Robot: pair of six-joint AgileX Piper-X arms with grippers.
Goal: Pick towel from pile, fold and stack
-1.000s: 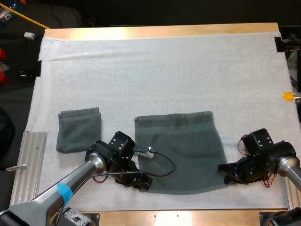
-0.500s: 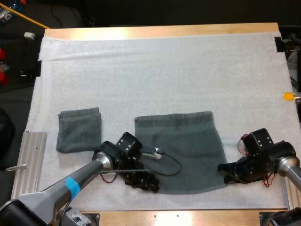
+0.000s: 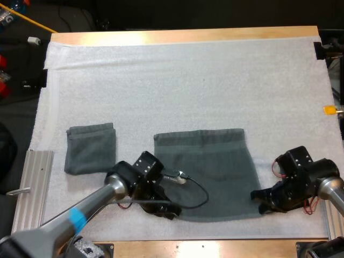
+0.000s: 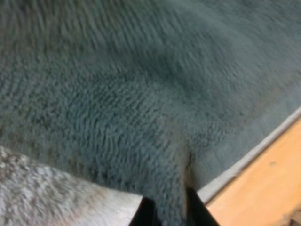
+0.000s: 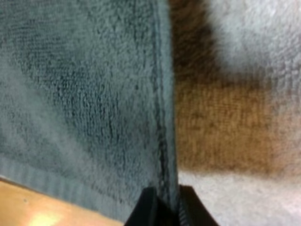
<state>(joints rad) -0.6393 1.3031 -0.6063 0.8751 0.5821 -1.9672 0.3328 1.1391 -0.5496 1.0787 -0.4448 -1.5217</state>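
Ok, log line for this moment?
left gripper: jaws shut on spread towel near-left corner | right gripper: jaws shut on its right edge | folded towel: apart, at left

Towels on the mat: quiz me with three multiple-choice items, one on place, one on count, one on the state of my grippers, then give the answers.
1. In the high view, where does the folded towel lie relative to the spread towel?
A. to its left
B. to its right
C. on top of it

2. How many towels lie on the white mat?
A. one
B. two
C. four

3. What are the left gripper and right gripper doing?
A. both open above the mat
B. each shut on a near corner of the spread towel
C. both shut on the folded towel

Answers:
1 A, the folded towel sits apart, toward the mat's left side.
2 B, one is folded and one is spread.
3 B, each wrist view shows the fingers pinching towel cloth between them.
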